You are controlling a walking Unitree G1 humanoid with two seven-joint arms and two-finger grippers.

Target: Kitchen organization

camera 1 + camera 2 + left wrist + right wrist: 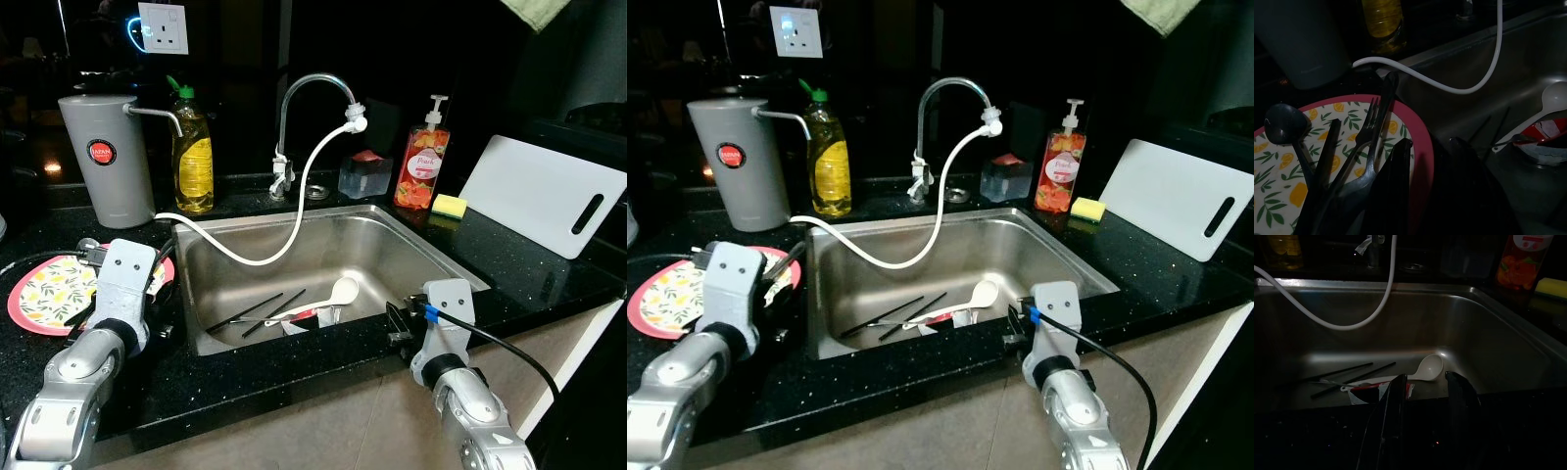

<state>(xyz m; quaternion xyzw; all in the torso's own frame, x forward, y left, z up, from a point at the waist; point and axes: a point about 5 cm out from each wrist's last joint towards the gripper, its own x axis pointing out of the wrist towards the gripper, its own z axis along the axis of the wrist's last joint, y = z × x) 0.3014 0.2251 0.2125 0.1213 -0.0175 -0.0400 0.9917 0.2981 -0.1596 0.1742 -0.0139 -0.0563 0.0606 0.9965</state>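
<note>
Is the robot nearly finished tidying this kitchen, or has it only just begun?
Partly done, it seems. A fork and a dark spoon already lie on the pink plate left of the sink. Both grippers, left and right, are open and hold nothing. Still in the sink: a white spoon and black chopsticks.

white spoon (342, 290) + blk chopsticks (257, 312) | flat in sink (446, 257) | cutlery on plate (39, 294)
</note>
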